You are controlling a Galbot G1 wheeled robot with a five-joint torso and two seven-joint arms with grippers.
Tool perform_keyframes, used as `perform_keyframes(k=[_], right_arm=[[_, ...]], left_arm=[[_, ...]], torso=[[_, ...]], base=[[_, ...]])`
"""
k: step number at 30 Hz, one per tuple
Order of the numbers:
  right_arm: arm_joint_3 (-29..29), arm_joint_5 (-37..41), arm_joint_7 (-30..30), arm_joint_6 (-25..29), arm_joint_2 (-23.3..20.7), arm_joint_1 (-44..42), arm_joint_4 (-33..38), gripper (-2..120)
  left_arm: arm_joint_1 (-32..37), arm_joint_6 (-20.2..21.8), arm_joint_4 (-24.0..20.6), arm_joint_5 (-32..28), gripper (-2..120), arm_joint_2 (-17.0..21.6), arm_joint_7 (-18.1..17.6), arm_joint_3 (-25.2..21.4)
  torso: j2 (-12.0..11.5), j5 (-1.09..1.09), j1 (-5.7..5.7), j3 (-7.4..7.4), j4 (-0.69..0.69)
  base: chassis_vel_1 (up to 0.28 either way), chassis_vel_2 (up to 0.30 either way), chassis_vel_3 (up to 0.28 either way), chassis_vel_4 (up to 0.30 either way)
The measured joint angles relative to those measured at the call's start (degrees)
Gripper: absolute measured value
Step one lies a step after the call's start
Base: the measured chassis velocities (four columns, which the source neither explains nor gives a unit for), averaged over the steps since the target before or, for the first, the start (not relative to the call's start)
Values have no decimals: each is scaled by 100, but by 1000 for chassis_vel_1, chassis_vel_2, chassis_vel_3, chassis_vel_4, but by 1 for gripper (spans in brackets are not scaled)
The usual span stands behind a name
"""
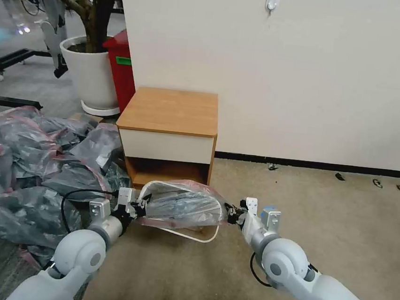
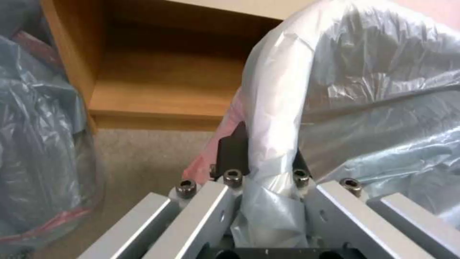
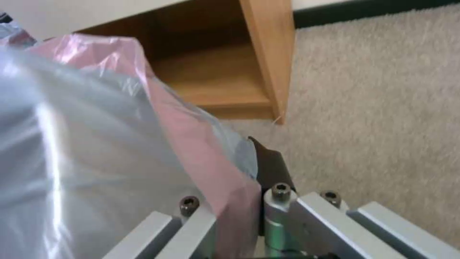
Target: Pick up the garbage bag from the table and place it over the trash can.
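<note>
Room: beige carpet, white wall at 12 o'clock w/ black skirting; wooden counter (image 1: 170, 111) against wall, top bare, open shelf below.
Bin: cream trash can (image 1: 187, 234) on carpet just in front of counter, at 6 o'clock from it; only its rim shows, under the plastic.
Bag: garbage bag (image 1: 182, 207) stretched between both arms, sitting over the bin's mouth; pink rim band shows along far and near edges. Not yet pulled fully down on near side, I'd judge.
L gripper: left gripper (image 1: 138, 208) at bag's 9 o'clock end, jaws closed on the bin's rim with the film over it (clear in left wrist view (image 2: 264, 201)).
R gripper: right gripper (image 1: 234, 213) at bag's 3 o'clock end, jaws closed on pink band (right wrist view (image 3: 239, 212)).
Axis: bag's long axis runs 9-to-3 across the robot, gripper to gripper; mouth likely faces down over the bin, can't confirm.
Handling: prob. v. light, limp, crinkly, slippery thin film; tears if over-stretched, slips out of a weak pinch. No stiffness, so it sags mid-span.
Where to hold: on the pink band at opposite ends; band is doubled, likely the strongest part.
Clutter: heap of grey bags (image 1: 33, 171) at 9 o'clock on floor, apart from the bin; red bin (image 1: 122, 67) and plant pot (image 1: 92, 73) behind at 11 o'clock.
</note>
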Motion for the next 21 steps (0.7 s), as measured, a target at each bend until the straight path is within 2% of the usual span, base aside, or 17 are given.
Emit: perform_keyframes(k=[9, 12, 13, 15, 17, 20, 21], right_arm=[[-28, 95, 34, -43, 160, -139, -6, 2], [-78, -141, 30, -37, 148, -137, -46, 14], [-78, -141, 30, -37, 148, -137, -46, 14], [-104, -277, 22, -28, 123, -106, -69, 26], [-106, -297, 21, -30, 115, -92, -74, 29], [-125, -439, 6, -55, 84, -67, -125, 43], [-125, -439, 6, -55, 84, -67, -125, 43]], left_arm=[[90, -4, -33, 11, 3, -193, -16, -61], [108, -5, -63, 6, 3, -211, -17, -115], [108, -5, -63, 6, 3, -211, -17, -115], [125, -5, -75, 3, 3, -214, -19, -150], [136, -7, -77, 2, 3, -214, -18, -165], [158, -14, -90, -13, 3, -214, -19, -217], [158, -14, -90, -13, 3, -214, -19, -217]], torso=[[0, 0, 0, 0, 1], [0, 0, 0, 0, 0], [0, 0, 0, 0, 0], [0, 0, 0, 0, 0], [0, 0, 0, 0, 1], [0, 0, 0, 0, 1], [0, 0, 0, 0, 1]], base=[[0, 0, 0, 0], [0, 0, 0, 0], [0, 0, 0, 0], [0, 0, 0, 0], [0, 0, 0, 0], [0, 0, 0, 0], [0, 0, 0, 0]])
